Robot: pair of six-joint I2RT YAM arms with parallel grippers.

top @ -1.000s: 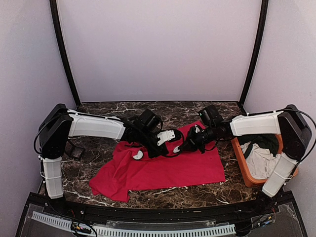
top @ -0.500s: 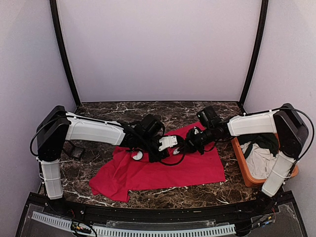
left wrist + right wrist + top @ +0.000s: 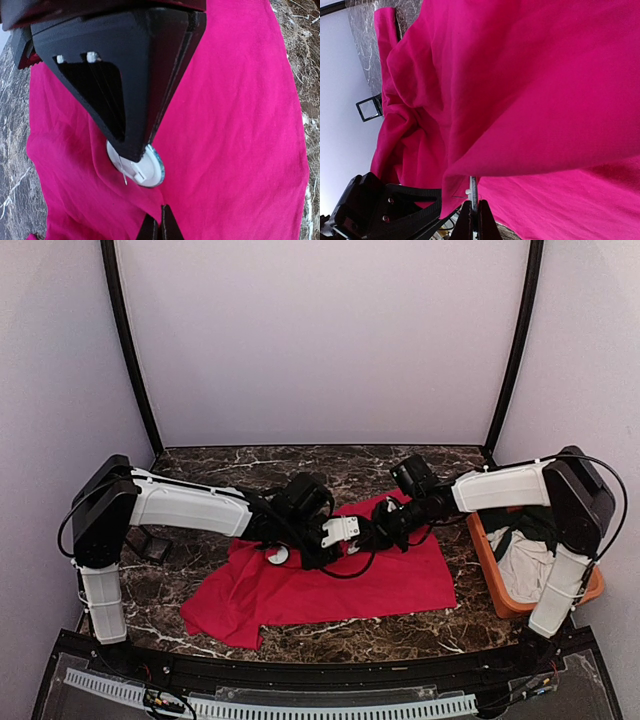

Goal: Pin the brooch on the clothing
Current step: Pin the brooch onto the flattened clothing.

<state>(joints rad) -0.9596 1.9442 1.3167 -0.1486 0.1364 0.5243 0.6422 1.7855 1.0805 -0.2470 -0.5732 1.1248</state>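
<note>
The red T-shirt (image 3: 400, 575) lay spread and rumpled on the dark marble desk (image 3: 230, 465); every position below is given from that garment.

Both arms reached in over the T-shirt's far half and met above its middle.

The left gripper (image 3: 156, 227) was closed tight, its tips down at a crease of the red fabric. It appeared to pinch a fold there, though the wrist view was too close to confirm the hold. The right wrist view showed a flap of the T-shirt raised like a tent over the meeting point.

The right gripper (image 3: 473, 217) was clamped on the brooch (image 3: 145, 169), a round white badge with a bluish rim. Its back and thin wire pin faced the left wrist camera. The brooch sat just above the red fabric, under the raised flap and just beside the left gripper's tips. In the right wrist view it showed edge-on only.

An orange tub (image 3: 485, 570) stood just off the T-shirt's edge on the right arm's side. It held a dark green garment (image 3: 540, 525) and a white cloth (image 3: 525, 565).
</note>
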